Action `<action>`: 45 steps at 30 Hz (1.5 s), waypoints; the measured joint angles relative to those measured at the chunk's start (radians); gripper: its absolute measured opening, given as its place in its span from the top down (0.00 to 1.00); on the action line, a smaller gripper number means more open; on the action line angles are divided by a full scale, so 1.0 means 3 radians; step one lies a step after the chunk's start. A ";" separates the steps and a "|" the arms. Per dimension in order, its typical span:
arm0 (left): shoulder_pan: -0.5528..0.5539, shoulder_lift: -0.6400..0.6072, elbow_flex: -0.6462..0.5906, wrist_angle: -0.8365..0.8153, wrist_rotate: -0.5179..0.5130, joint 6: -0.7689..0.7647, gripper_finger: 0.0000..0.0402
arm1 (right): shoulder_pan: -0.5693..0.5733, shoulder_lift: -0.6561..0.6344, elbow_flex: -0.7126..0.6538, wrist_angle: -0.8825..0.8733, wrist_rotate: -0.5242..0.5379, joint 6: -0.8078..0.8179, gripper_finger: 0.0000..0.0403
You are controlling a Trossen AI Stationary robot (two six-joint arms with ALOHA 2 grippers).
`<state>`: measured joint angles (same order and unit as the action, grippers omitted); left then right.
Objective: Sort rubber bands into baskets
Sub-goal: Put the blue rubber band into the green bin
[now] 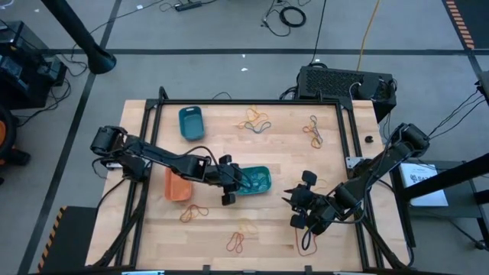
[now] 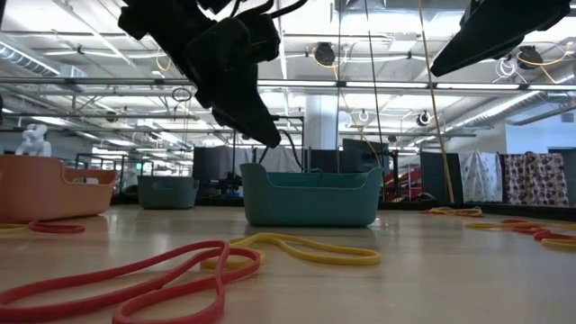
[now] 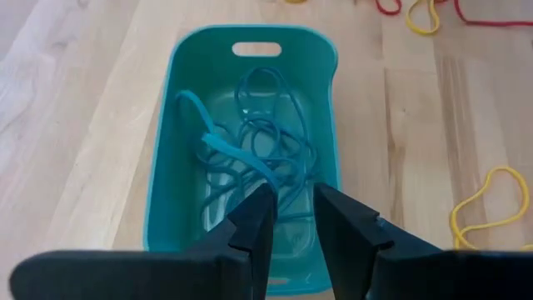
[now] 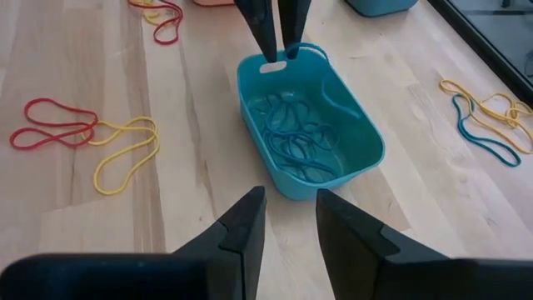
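Left tool (image 3: 291,218), slightly apart, hovers over teal basket (image 3: 162,158) of blue bands (image 3: 266,150); loose bands (image 4: 125,146) surround.

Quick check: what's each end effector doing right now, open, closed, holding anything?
Left end effector: over the teal basket, fingers slightly apart, a blue band hanging from its fingertip.
Right end effector: off to the side above bare table, open, empty.

Left claw (image 1: 230,182) at table centre, fingers narrowly parted, a blue band hanging from the fingertip. Right claw (image 1: 299,205) waiting front-right, fingers parted.
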<state>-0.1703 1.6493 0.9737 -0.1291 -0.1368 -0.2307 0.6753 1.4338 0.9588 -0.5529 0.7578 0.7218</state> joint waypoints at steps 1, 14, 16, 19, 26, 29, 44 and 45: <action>0.0000 0.0003 0.0000 -0.0004 0.0004 0.0004 0.76 | -0.0001 0.0000 0.0000 0.0000 0.0000 0.0000 0.75; -0.0021 0.0014 0.0000 -0.0049 0.0008 0.0382 0.76 | -0.0100 -0.0034 0.0000 -0.0024 -0.0007 0.0165 0.75; -0.0001 0.0014 0.0000 -0.0051 0.0004 0.0377 0.73 | -0.0167 -0.0076 0.0000 -0.0063 -0.0043 0.0222 0.75; 0.0027 0.0014 0.0000 -0.0063 -0.0038 0.0377 0.65 | -0.0282 -0.0148 0.0000 -0.0217 -0.0209 0.0232 0.75; 0.0148 0.0009 0.0400 -0.0729 -0.0129 0.0359 0.50 | -0.0846 -0.0555 0.0000 -0.0909 -0.0476 0.0331 0.75; 0.0204 0.0021 0.0695 -0.1118 0.0018 0.0358 0.50 | -0.1243 -0.0745 0.0000 -0.1215 -0.0686 0.0317 0.78; 0.0146 0.0088 0.0960 -0.1392 0.0215 0.0352 0.50 | -0.2864 -0.0964 0.0001 -0.1248 -0.1502 -0.0550 0.85; 0.0153 0.0083 0.0963 -0.1410 0.0163 0.0354 0.50 | -0.2950 -0.0938 0.0000 -0.1254 -0.1570 -0.0551 0.85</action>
<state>-0.1246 1.6743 1.2626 -0.5521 -0.0878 -0.1246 -0.2098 1.1524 0.9588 -0.9292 0.2868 0.5565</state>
